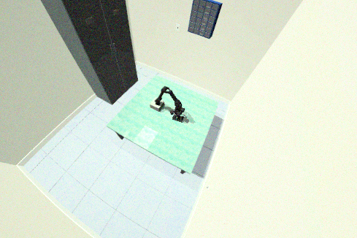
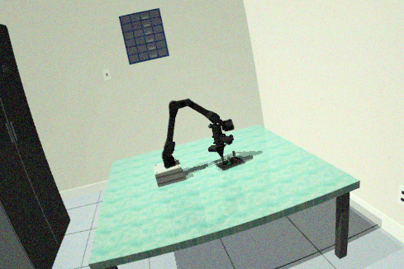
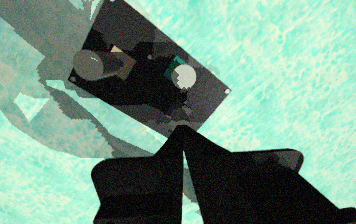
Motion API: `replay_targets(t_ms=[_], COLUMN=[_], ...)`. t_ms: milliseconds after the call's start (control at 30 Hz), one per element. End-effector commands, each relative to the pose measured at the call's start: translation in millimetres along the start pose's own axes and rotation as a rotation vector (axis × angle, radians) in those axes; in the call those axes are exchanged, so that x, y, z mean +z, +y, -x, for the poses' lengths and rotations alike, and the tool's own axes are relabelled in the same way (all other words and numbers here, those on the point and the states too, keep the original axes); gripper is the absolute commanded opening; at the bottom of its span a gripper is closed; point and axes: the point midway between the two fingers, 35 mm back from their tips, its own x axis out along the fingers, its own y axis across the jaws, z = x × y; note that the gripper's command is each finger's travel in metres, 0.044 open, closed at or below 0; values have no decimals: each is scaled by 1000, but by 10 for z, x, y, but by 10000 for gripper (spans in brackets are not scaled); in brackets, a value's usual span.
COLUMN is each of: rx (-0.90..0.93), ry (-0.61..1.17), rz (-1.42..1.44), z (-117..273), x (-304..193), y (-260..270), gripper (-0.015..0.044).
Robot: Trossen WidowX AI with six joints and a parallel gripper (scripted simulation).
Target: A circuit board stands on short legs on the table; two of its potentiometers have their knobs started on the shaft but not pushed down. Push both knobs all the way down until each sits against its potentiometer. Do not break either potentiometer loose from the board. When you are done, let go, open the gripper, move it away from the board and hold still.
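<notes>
The dark circuit board (image 2: 224, 167) (image 3: 210, 95) stands on the table. In the wrist view, a wide grey knob (image 3: 88, 65) stands at the board's left part over a brownish part, its side showing. A smaller pale round knob (image 3: 184, 76) is over a green part nearer the right end. A dim rounded thing (image 3: 179, 123) shows just at the fingertips; I cannot tell what it is. My gripper (image 3: 181, 129) (image 2: 223, 158) is shut and empty, pointing down at the board's near edge, below the pale knob in the wrist view. Whether the tips touch anything, and how far each knob is down, I cannot tell.
The arm's base block (image 1: 157, 106) (image 2: 169, 176) stands on the green table (image 1: 160, 140) (image 2: 152, 223), to the board's left in the exterior view. The arm arches above the table between base and board. Its shadow falls over part of the board.
</notes>
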Motion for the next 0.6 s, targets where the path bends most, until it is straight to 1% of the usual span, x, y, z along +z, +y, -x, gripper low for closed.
replay_targets(t_ms=[0,267,300,533,567], rx=[-2,-1,0,0,3], ry=[-2,-3,0,0,-3], rz=[-4,-4,-1,-1,-2], z=[49,165,110,110,115], x=[8,7,2,2,10], y=[1,1,3,3,-1], gripper=[0,0,26,210,184])
